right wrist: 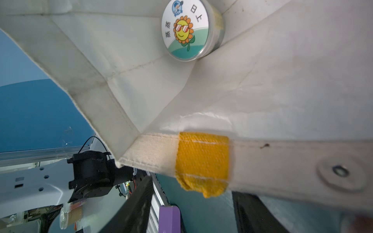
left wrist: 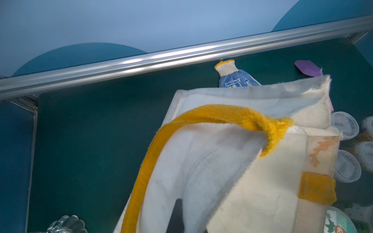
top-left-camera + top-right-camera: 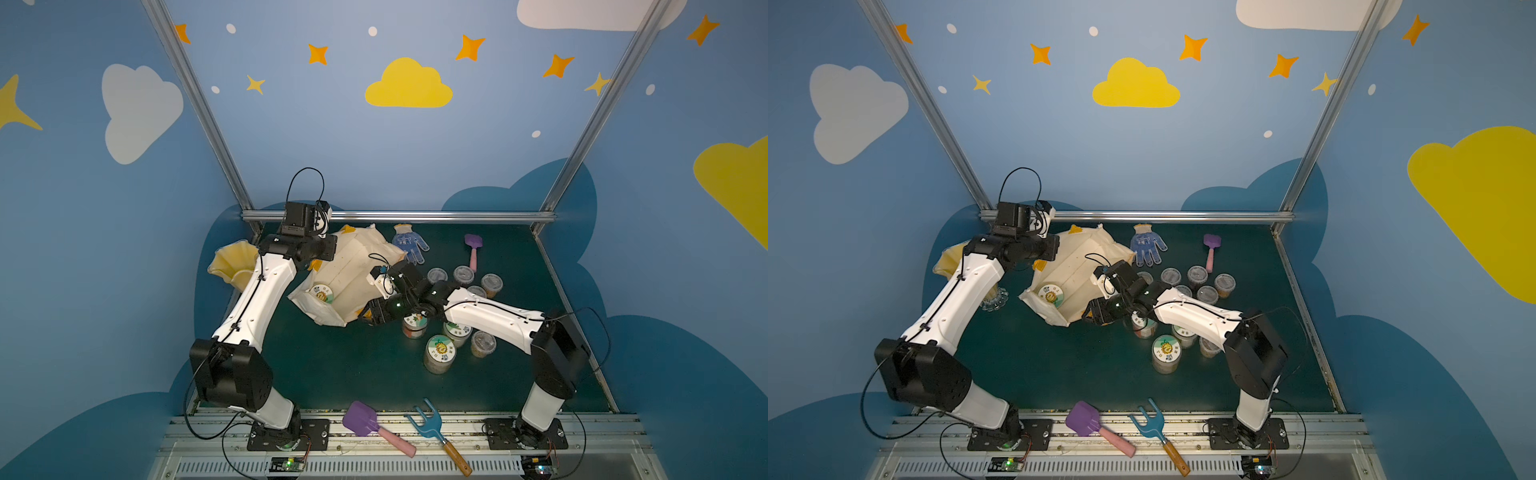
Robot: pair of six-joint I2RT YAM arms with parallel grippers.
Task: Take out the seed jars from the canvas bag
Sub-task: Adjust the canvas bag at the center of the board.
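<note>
Fingers of the right gripper stand apart, grasping nothing. They sit at the near rim of the canvas bag, and in the right wrist view the rim's yellow tab lies just across them. On the other side, the left gripper is clenched on the bag's cloth near the yellow handle. One dark finger shows against the fabric in the left wrist view. In both top views the wrist hides the rest.

From where I stand, the bag sits tipped over just left of centre in both top views, its mouth gaping toward the lower left. One sunflower-lidded jar lies inside, close to the lower left corner of the mouth, with its lid facing out.

Right of the bag, on the dark green table, three larger jars with the same pictured lids stand close together, partly under the right arm. Small lidded cups cluster above them, toward the right of the frame. One more cup stands just beside the larger jars.

A blue-dotted glove lies just off the bag's upper right corner, with a purple scoop further right. The yellow ruffled vase peeks out at the left, behind the left arm. Along the bottom rail lie a second purple scoop and a blue hand fork.
</note>
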